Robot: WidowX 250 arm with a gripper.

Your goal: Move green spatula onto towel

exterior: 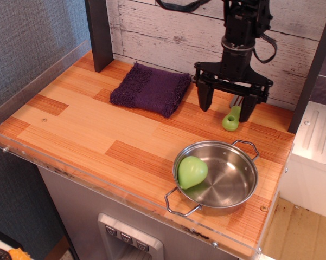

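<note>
**Desk:** What's the surface like from where you sit?

**Operator:** I see a wooden counter (97,130) in light and reddish planks, with a clear plastic lip along its front and left edges. Behind it is a whitewashed plank wall (152,32), and a dark post (100,32) stands at the back left corner. Grey textured wall on the left, a white cabinet (314,157) off to the right.

**Desk:** And the task's things?

**Operator:** The towel (151,89) lies flat at the back, near the wall. The green spatula (232,118) lies on the counter well to the right of it, handle toward me, blade mostly hidden behind the arm.

**Desk:** The hand?

**Operator:** My gripper (225,104) hangs over the spatula, fingers spread wide and holding nothing; the handle shows between them, closer to the right one.

**Desk:** Anything else?

**Operator:** A steel pan (233,184) at the front right, with a green pear-shaped thing (192,171) lying inside against its left wall.
</note>
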